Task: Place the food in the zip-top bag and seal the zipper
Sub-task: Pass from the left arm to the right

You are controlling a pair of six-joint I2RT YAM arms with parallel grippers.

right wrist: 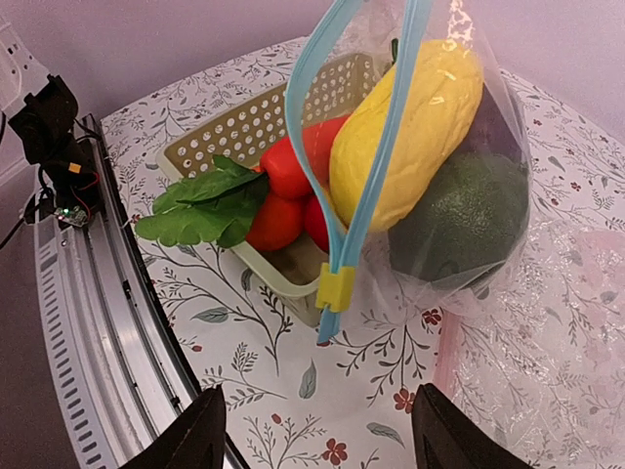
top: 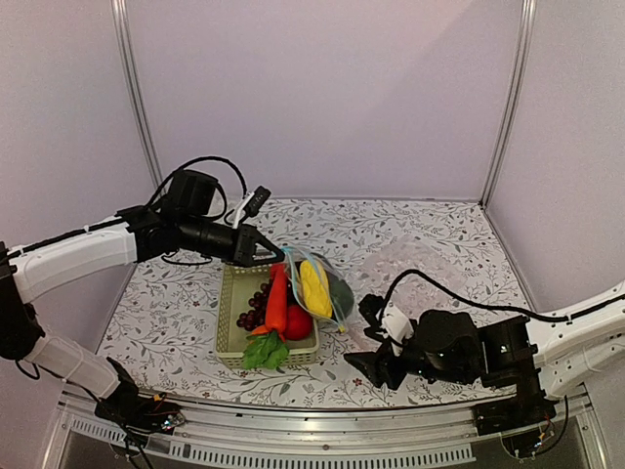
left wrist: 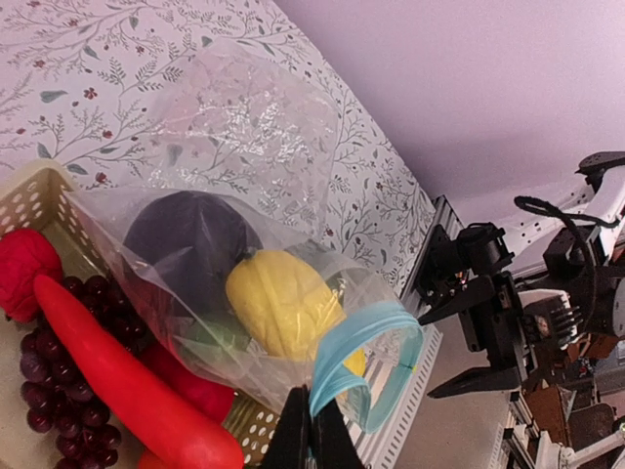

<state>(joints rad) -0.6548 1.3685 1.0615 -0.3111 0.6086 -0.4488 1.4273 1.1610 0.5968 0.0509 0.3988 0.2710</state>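
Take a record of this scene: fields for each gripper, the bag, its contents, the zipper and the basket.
left gripper: shut on the zipper, holding the bag up
right gripper: open, apart from the bag, facing its mouth
zip-top bag: hanging at the basket's edge
in bag: corn, eggplant, green vegetable
zipper: unsealed, yellow slider at its low end
basket: carrot, grapes, red fruit

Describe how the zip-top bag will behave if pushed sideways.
Probably floppy: the zip-top bag sags and wrinkles around the corn, held up by the left gripper. Likely bottom-heavy, so it may swing. The zipper bows open, so seems only slightly stiffer.
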